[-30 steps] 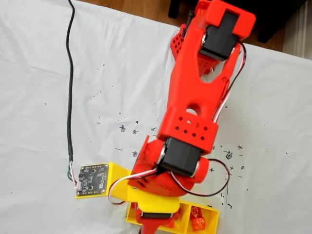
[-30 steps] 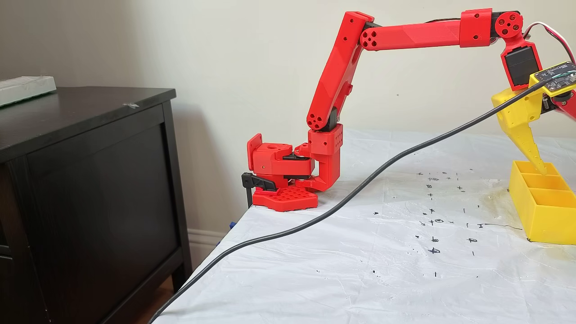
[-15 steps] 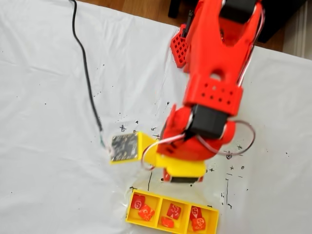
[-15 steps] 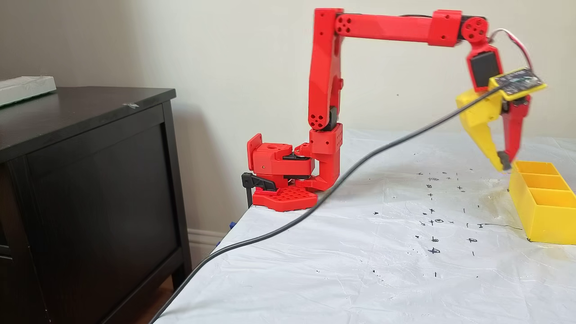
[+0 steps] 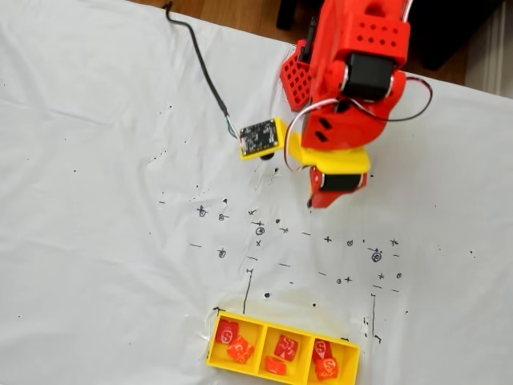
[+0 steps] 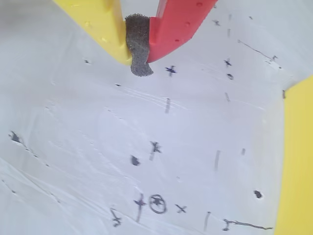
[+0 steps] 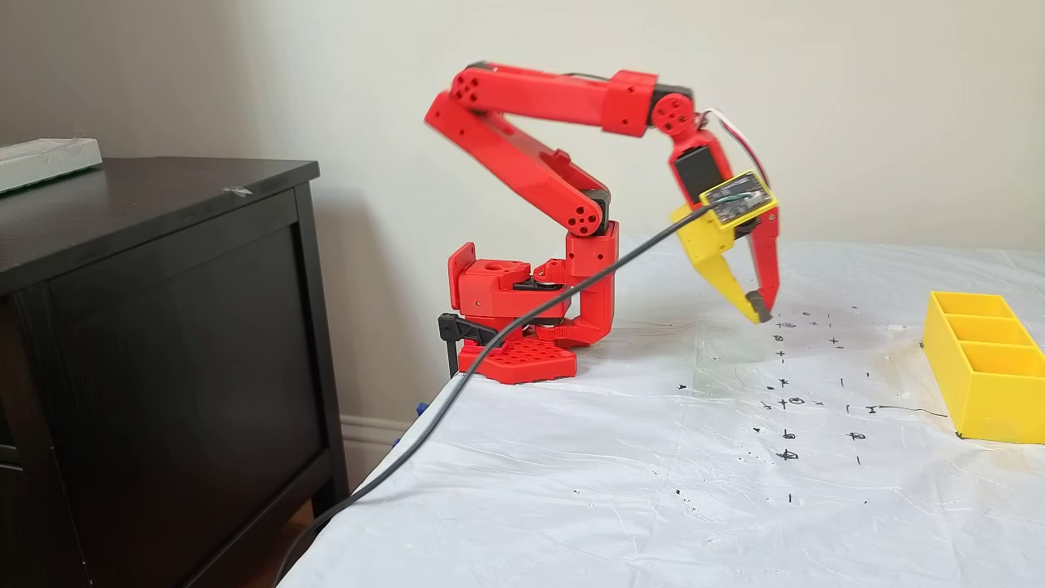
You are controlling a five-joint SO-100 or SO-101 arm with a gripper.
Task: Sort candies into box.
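above the white surface [image 7: 653, 490], well apart from the box [image 5: 282, 351], gripper [image 6: 139, 46] hangs closed w/ nothing in it, grey foam pad pinched btw one yellow and one red hard plastic finger. six candies [image 5: 285, 346] lie two per section, so sorting looks done. box is glossy yellow plastic; surface cover is crinkled, ink-marked.

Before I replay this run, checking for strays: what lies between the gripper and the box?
Only white sheet with ink marks, in a fixed view, between gripper and box.
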